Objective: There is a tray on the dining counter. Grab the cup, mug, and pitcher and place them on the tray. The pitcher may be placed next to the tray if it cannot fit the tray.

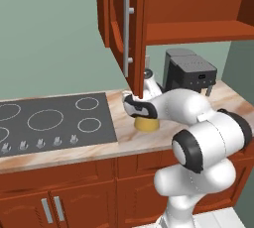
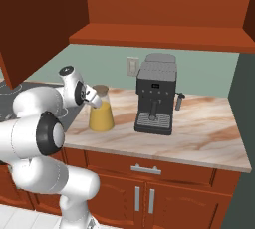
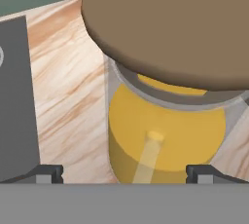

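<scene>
Hand view: pitcher [image 3: 168,145] close up, orange-yellow liquid under a round brown lid [image 3: 175,23].
Gripper [image 3: 125,172] hangs beside it, jaws spread wide, holding nothing; arm bent low over the counter [image 2: 199,133].

Pitcher [image 3: 165,135] yellow-filled, lid [image 3: 170,23] brown, counter [image 3: 73,86] seemingly beige-marbled.

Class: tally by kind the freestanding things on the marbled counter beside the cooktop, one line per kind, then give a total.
Pitchers: 1, the pitcher with orange liquid and a brown lid
Coffee machines: 1, the coffee machine, dark grey
Total: 2
</scene>
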### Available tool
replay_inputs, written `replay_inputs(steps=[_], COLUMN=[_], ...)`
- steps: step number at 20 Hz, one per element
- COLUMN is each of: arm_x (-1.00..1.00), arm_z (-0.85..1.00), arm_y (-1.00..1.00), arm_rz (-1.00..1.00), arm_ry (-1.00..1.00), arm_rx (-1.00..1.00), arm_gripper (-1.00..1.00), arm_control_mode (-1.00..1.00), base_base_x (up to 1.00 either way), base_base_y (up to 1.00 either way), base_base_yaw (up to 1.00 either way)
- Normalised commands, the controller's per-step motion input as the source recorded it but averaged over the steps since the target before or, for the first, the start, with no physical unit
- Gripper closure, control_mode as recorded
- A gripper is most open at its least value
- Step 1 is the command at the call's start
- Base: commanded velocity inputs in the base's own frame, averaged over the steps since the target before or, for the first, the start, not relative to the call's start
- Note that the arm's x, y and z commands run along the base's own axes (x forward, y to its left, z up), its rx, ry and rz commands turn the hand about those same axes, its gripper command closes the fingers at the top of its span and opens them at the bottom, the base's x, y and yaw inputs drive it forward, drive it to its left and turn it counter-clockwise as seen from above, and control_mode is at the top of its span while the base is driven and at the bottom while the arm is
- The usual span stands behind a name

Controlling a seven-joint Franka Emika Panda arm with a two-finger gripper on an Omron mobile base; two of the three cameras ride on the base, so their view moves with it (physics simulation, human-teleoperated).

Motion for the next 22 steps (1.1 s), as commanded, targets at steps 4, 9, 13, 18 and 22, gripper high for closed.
replay_inputs(steps=[4,9,13,18,22], arm_x=[0.15,0.00,0.00,0.00,0.00], arm_z=[-0.10,0.00,0.00,0.00,0.00], arm_y=[0.00,0.00,0.00,0.00,0.00], arm_rz=[0.00,0.00,0.00,0.00,0.00], arm_ry=[0.00,0.00,0.00,0.00,0.00], arm_rx=[0.00,0.00,0.00,0.00,0.00], arm_gripper=[-1.00,-1.00,-1.00,-1.00,1.00], arm_control_mode=[-1.00,-1.00,-1.00,-1.00,-1.00], base_base_x=[0.00,0.00,0.00,0.00,0.00], base_base_y=[0.00,0.00,0.00,0.00,0.00], base_base_yaw=[0.00,0.00,0.00,0.00,0.00])
